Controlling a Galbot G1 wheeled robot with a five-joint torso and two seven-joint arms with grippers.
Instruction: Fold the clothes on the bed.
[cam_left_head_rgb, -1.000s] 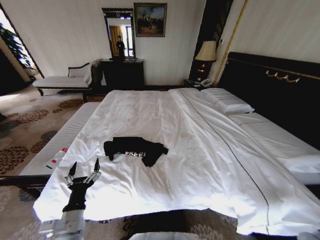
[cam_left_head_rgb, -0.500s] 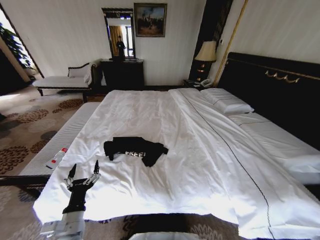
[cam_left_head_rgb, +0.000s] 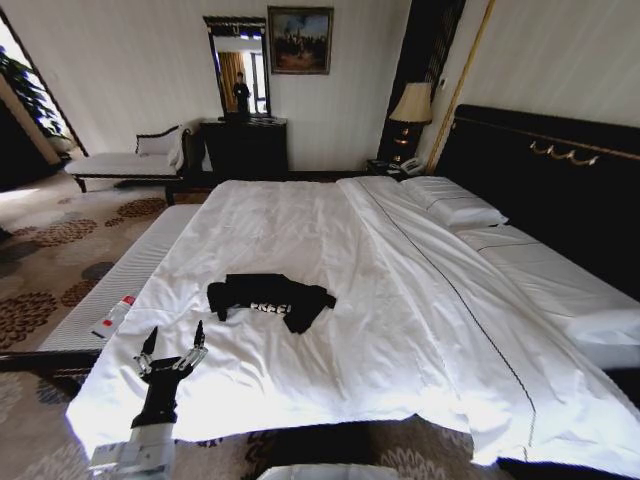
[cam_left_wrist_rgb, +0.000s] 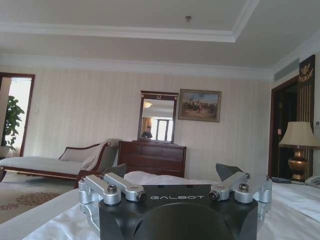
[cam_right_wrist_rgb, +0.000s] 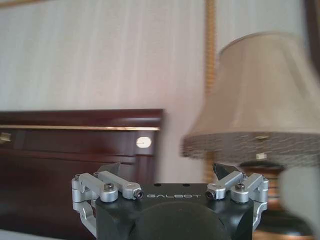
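Cut-off edges and unreadable detail

In the head view the bed (cam_left_head_rgb: 420, 300) is running off the right edge, and the black T-shirt (cam_left_head_rgb: 268, 298) is lying bunched, hiding its own shape and blurring its white lettering. In the right wrist view a lamp (cam_right_wrist_rgb: 260, 135) is showing blurred, cropped at the right edge, its base hiding behind the right gripper (cam_right_wrist_rgb: 167, 172).

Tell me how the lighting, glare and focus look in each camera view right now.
Head view: daylight washes the white bed, the black T-shirt stays sharp, and straight edges bow toward the frame borders. Left wrist view: the doorway behind the open left gripper is blown out. Right wrist view: the lampshade behind the open right gripper is soft and blurred.
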